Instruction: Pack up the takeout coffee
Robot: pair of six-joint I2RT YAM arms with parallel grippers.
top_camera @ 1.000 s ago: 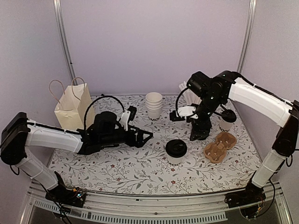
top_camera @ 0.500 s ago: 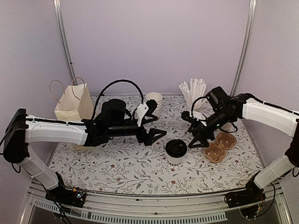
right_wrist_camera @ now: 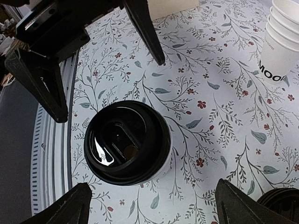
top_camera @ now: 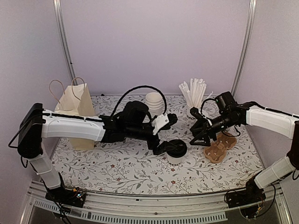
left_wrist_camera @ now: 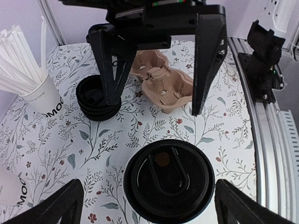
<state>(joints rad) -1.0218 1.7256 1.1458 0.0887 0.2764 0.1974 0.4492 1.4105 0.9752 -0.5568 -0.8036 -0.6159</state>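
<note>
Takeout coffee [top_camera: 176, 149], upright on the counter [top_camera: 117, 163] near the cardboard carrier [top_camera: 219, 147], is being flanked by the left end effector [top_camera: 167, 135] and right end effector [top_camera: 195, 130], both spread and empty, and is best being clasped squarely below its lid.

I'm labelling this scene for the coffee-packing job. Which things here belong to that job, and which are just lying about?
Belongs to the job: lidded coffee cup; probably also the cardboard cup carrier and the paper bag, for packing.

Just lying about: cup of straws; stack of empty cups; stack of black lids.
</note>
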